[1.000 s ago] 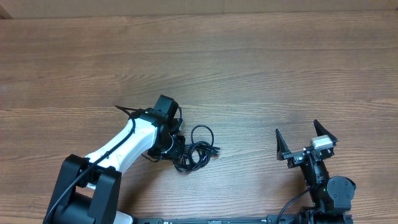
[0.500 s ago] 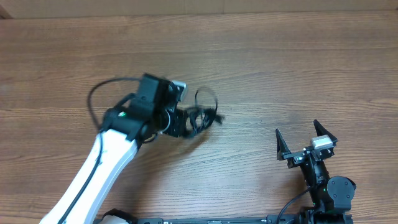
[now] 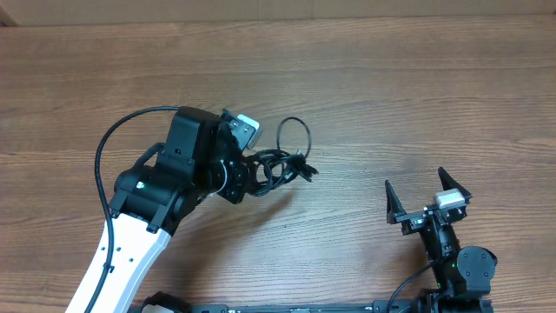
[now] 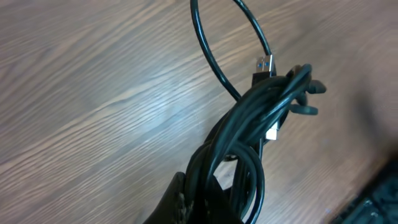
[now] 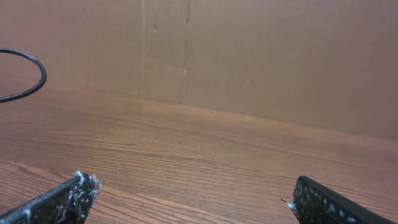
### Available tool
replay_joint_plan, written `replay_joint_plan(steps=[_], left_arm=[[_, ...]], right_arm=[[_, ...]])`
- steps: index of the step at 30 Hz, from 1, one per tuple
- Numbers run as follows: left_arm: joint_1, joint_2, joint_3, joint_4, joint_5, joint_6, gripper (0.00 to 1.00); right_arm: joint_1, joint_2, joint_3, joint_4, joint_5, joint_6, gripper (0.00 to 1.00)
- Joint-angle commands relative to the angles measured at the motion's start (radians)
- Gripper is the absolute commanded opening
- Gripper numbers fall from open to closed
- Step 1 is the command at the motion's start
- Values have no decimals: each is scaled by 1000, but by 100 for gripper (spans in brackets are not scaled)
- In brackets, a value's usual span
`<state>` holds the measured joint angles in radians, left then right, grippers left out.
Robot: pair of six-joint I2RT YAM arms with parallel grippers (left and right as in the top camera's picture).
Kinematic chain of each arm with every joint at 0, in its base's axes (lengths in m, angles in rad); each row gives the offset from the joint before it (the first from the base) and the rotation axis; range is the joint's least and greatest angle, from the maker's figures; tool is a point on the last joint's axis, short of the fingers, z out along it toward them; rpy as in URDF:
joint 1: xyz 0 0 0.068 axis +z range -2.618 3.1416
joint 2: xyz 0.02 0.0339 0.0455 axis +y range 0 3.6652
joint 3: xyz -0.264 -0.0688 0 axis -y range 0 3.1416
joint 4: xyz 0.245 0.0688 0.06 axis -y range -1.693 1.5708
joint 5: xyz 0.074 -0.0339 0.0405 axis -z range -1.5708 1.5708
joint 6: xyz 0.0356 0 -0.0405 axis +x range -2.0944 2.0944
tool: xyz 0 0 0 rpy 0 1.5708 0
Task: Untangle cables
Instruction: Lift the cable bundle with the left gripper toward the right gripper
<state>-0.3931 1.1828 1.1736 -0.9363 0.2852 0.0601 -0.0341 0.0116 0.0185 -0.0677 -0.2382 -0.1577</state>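
The left gripper (image 3: pixel 252 174) is clamped shut on the cables (image 3: pixel 280 167). It holds them as one tangled bundle left of the table's (image 3: pixel 391 87) middle. In the left wrist view the strands run together out of the closed fingers (image 4: pixel 186 202) and appear to hang clear of the wood, though the height is hard to judge.

From above, the bundle's long axis runs from the left fingers toward the right, so its free end faces the other arm. One loop (image 3: pixel 295 135) stands out from that end toward the far side. A plug (image 4: pixel 265 63) shows where the loop meets the bundle, and short ends stick out to the right.

The right gripper (image 3: pixel 426 202) waits at the near right edge, well apart from the bundle. Its fingers (image 5: pixel 68 196) are spread wide with nothing between them. The cables lie to its left and farther from the near edge.

The left arm is the nearer one and already has the grip, so separating a strand probably falls to the right arm. It would need to reach left and away to the free end. The open loop looks like the easiest part to pinch, since it stands apart from the packed strands. Which cord that loop belongs to cannot be made out.
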Motion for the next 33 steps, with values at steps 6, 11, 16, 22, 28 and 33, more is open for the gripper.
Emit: replay_joint_plan(steps=[6,11,16,22,28,33], left_arm=[[-7,-11,16,39,188,57,4],[-7,-11,16,29,320,209,4],[-6,-11,16,36,588,445,4],[-6,-11,16,66,670,491,4],[-6,-11,16,119,720,486,4],[-6,-11,16,144,729,486,4]], right_arm=[[-6,-9,-10,10,-85,338,100],[-6,-9,-3,9,-209,462,100],[-6,-9,74,-58,-307,469,100],[-6,0,218,-234,-303,437,100],[-6,76,356,-322,-356,344,100],[-6,185,463,-378,-399,330,100]])
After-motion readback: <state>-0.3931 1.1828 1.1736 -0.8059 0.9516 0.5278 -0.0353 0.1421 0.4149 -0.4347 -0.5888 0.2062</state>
